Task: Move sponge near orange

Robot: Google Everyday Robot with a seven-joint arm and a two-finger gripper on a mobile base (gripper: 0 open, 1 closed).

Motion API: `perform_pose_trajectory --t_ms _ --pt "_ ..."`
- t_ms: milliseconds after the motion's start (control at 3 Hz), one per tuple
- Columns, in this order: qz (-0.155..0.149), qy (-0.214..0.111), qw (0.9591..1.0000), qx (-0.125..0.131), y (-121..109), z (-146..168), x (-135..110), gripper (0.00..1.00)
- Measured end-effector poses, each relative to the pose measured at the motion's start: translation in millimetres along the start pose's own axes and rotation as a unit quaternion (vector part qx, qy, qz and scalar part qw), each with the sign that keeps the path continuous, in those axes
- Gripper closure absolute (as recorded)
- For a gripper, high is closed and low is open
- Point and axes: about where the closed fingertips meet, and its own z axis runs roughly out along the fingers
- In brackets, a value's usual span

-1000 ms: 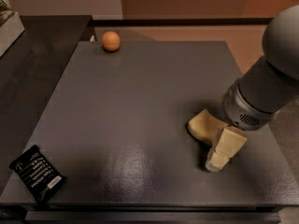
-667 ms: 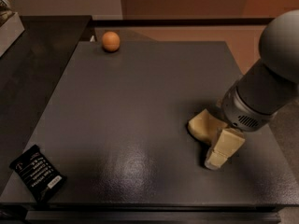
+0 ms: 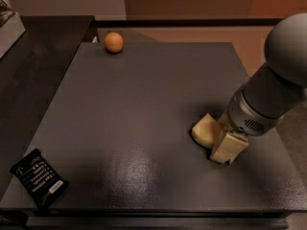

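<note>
The sponge (image 3: pixel 203 128) is a pale yellow-beige foam pad lying on the dark grey table (image 3: pixel 144 104) at the right, partly covered by my arm. My gripper (image 3: pixel 223 143) is down at the sponge's right edge, touching it, with its beige block low over the table. The grey wrist (image 3: pixel 252 111) above hides the rest of the sponge. The orange (image 3: pixel 114 42) is a small round fruit at the table's far left corner, far from the sponge and the gripper.
A black snack packet (image 3: pixel 38 183) lies at the table's near left corner. A darker counter (image 3: pixel 33 61) runs along the left side. The table's right edge is close beside my arm.
The gripper and the sponge have shifted very slightly to the left. The orange and the black packet have not moved.
</note>
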Motion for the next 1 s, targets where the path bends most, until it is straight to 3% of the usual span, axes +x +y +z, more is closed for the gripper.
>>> perform_pose_trajectory --t_ms 667,1000 --pt "0.000 0.001 1.0000 0.000 -0.6 -2.4 0.0 0.92" --pt "0.000 0.001 1.0000 0.000 -0.6 -2.5 -0.1 1.00"
